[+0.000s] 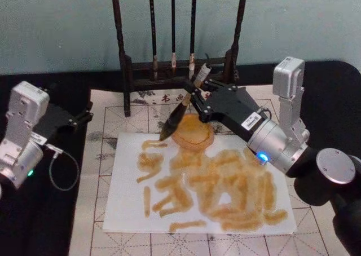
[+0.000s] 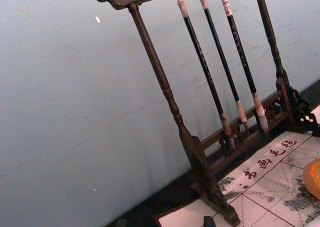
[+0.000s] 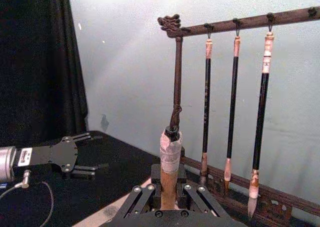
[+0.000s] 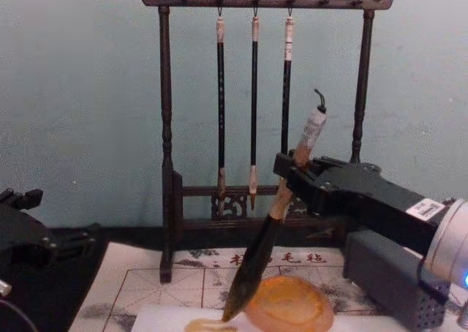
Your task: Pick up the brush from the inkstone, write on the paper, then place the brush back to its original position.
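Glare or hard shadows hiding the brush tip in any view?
Head view: even light, no glare; the paper is brightest, and the brush, held by the right gripper, shows its tip plainly. Chest view: tip dark beside the inkstone, no hard shadow. Right wrist view: wall brighter mid-frame, curtain black.

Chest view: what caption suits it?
Right claw holds the brush tilted, tip down by the paper, beside the orange dish.

Tan-handled brush (image 4: 256, 253) with dark bristles (white cap), translucent orange inkstone (image 1: 193, 135), white paper (image 1: 127, 205) with yellow-brown strokes, beige mat (image 2: 265, 192) with red grid
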{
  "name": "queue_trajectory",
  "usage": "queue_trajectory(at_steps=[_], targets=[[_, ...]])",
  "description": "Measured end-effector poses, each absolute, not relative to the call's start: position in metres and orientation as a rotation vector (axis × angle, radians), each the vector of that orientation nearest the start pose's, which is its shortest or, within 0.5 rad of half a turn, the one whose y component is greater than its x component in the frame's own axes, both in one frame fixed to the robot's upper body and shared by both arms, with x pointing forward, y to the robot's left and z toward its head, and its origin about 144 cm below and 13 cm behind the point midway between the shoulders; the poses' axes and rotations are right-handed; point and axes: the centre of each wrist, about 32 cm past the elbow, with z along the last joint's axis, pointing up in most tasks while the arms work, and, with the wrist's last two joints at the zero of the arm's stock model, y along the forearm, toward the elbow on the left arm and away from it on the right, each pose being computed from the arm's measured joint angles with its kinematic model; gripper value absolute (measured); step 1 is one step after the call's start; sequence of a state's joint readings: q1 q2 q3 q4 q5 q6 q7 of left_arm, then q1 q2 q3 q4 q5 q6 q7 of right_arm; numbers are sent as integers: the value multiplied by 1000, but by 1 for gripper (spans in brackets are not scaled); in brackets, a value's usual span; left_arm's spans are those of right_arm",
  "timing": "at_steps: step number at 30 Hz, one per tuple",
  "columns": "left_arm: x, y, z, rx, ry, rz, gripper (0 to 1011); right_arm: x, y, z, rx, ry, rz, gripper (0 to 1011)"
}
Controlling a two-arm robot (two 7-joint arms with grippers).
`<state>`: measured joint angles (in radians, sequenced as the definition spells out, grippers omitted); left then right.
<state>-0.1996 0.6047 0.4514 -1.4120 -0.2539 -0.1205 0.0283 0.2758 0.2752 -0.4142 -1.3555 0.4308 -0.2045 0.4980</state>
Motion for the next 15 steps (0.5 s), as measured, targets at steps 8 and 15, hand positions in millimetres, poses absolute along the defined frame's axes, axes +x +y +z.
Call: queue_trajectory(at_steps=[8, 15], targets=[[489, 310, 1140, 305, -285, 1248, 1001, 514, -204, 1154, 154, -85, -743, 185], [489, 310, 1140, 304, -285, 1248, 1001, 509, -211, 1164, 204, -41, -742, 185]])
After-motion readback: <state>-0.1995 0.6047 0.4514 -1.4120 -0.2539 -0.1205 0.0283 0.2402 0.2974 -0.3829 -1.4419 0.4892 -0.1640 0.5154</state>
